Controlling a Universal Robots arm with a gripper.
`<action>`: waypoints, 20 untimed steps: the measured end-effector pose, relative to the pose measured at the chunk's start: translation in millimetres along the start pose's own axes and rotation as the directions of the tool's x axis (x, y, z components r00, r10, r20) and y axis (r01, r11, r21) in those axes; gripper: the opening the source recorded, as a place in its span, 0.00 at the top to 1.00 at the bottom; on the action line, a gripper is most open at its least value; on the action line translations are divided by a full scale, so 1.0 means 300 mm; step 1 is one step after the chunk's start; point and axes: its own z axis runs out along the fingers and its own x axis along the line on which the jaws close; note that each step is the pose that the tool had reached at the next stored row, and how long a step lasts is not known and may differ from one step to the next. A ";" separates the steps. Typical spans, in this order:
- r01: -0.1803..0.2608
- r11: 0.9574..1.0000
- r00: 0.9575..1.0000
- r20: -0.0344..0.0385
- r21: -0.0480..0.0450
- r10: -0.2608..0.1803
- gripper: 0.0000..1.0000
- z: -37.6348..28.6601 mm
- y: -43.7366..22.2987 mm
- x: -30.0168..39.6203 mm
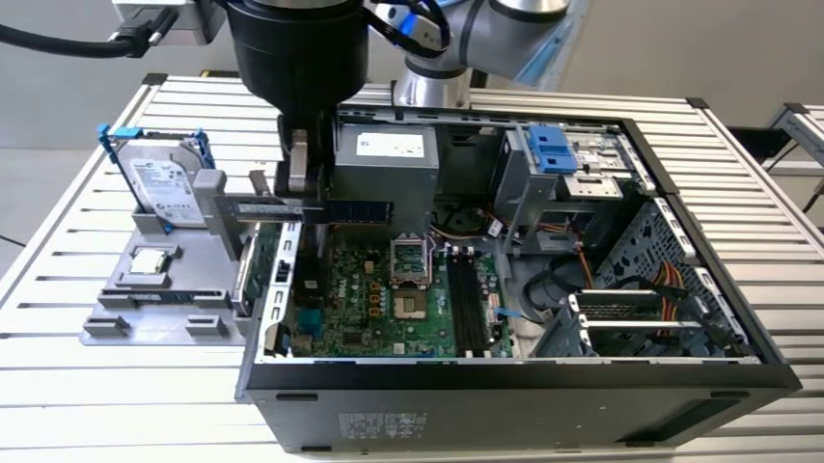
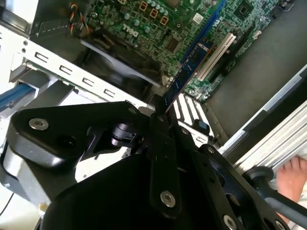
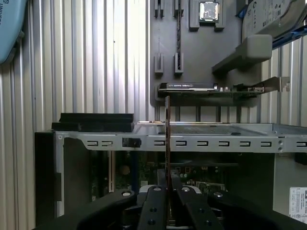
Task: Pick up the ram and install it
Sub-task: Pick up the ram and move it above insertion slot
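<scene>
The ram (image 1: 361, 207) is a thin dark blue-green stick, and my gripper (image 1: 304, 198) is shut on the middle of it. It hangs level above the left wall of the open computer case (image 1: 515, 381), over the motherboard (image 1: 367, 299). The black memory slots (image 1: 466, 304) lie further toward the exterior view's right. In the second wrist view the ram (image 2: 188, 69) juts out from the gripper (image 2: 159, 109) over the green board. The first wrist view has the ram (image 3: 167, 134) edge-on, rising from between the fingers (image 3: 156, 201).
A grey fixture (image 1: 116, 323) at the exterior view's left holds a silver hard drive (image 1: 165, 183), a square CPU chip (image 1: 152, 260) and an expansion card (image 3: 192, 87). A person's bare foot shows beyond the table's edge. Drive bays (image 1: 566, 159) and cables (image 1: 644, 289) crowd the case's right side.
</scene>
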 end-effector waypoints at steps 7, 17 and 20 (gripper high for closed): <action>0.000 1.000 1.000 0.000 0.000 0.000 1.00 -0.001 -0.047 -0.001; 0.000 1.000 1.000 0.000 -0.002 0.000 1.00 -0.003 -0.118 -0.002; 0.000 1.000 1.000 0.000 -0.002 0.000 1.00 -0.004 -0.139 -0.002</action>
